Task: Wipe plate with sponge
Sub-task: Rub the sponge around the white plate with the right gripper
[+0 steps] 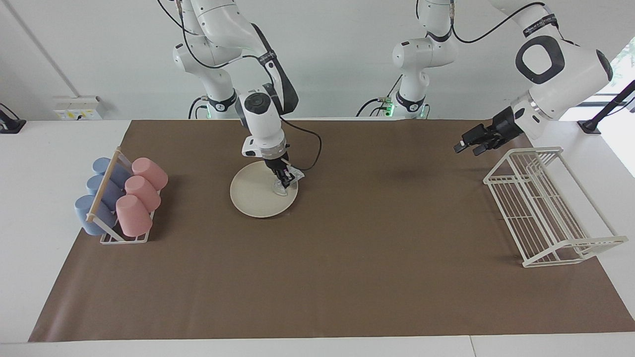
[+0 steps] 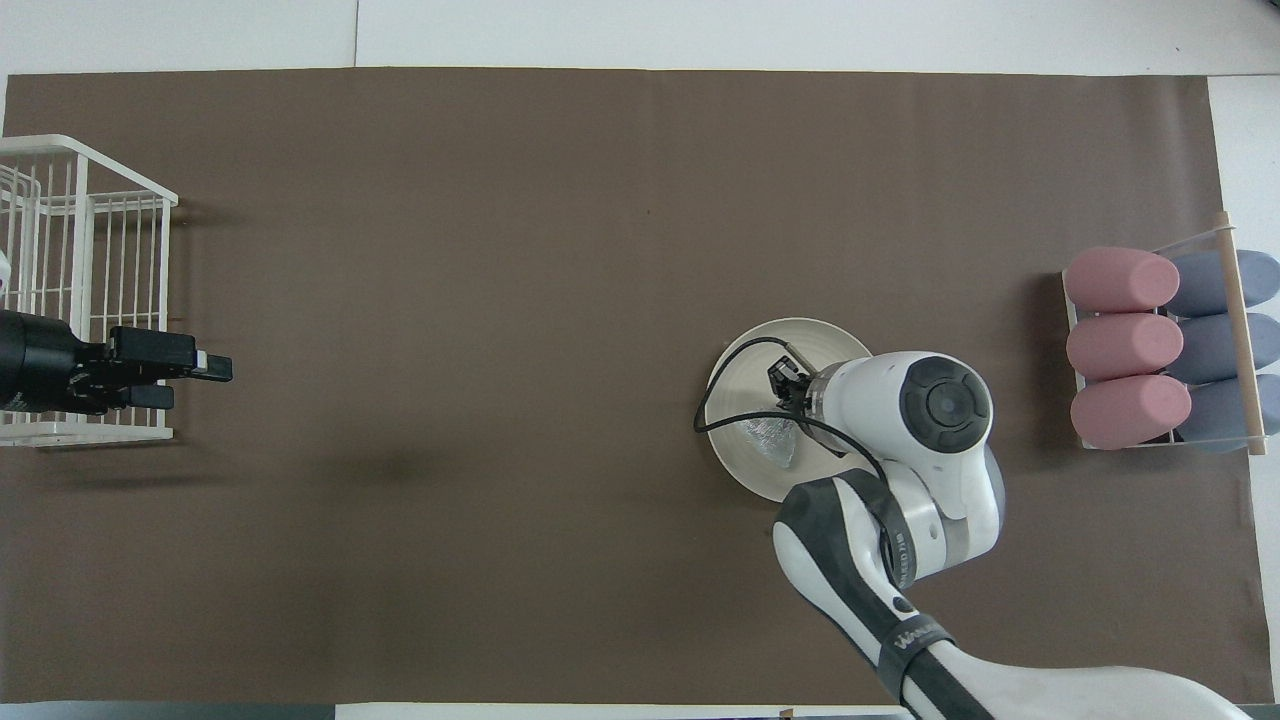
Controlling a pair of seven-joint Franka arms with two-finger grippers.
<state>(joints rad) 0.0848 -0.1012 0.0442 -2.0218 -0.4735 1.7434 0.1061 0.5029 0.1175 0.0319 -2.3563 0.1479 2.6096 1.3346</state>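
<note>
Wiping is underway: the right gripper (image 1: 283, 184), clamped on the silvery sponge (image 1: 287, 182), presses it onto the cream plate (image 1: 258, 198) near its rim; the left gripper (image 1: 469, 144) waits spread wide over the mat, well apart from the plate.

plate (image 1: 258, 196): on the mat (image 1: 347, 277), toward the right arm's end of the table (image 1: 30, 198), between cup rack and mid-table.
sponge (image 1: 287, 182): on the plate, at its edge toward the left arm's end, on the side nearer the robots.
right gripper (image 1: 284, 181): down on the sponge, over that same edge of the plate.
cup rack (image 1: 121, 198): beside the plate, at the right arm's end of the mat; cups lie in it in two rows.
wire rack (image 1: 545, 208): at the left arm's end of the mat, well apart from the plate.
left gripper (image 1: 466, 144): in the air over the mat, just beside the wire rack's end nearer the robots.
</note>
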